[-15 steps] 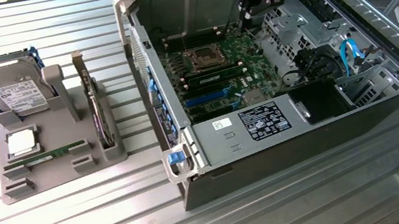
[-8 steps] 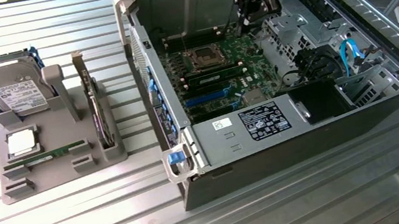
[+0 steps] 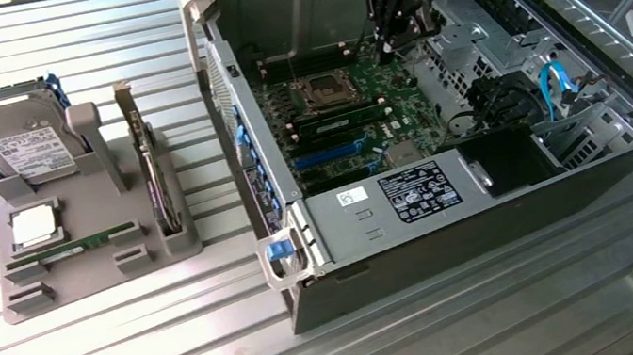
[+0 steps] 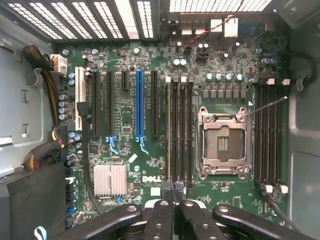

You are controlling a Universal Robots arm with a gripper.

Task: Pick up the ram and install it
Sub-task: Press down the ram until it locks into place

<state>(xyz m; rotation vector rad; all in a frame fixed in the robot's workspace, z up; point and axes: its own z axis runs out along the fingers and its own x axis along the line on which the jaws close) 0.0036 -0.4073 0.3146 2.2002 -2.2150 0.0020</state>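
While my gripper [image 3: 414, 28] hangs inside the open computer case [image 3: 338, 231], the ram [image 3: 91, 242] stands on edge in the gray holder [image 3: 174, 243] on the counter [image 3: 469, 334], well apart. A similar green stick [image 3: 340, 121] seems to stand in a slot. From the wrist, my gripper [image 4: 172, 194] is pressed together above the memory slots [image 4: 179, 135]. It pinches nothing. Going lower like this, I may knock the slot latches or the socket [image 4: 223, 142].

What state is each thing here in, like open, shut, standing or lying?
Computer case: open, interior exposed.
Pincer: shut, inside the case above the motherboard.
Ram: standing on edge in the gray holder.
Hard drive: standing upright in the holder.
Expansion card: standing on edge in the holder.
Processor socket: empty.
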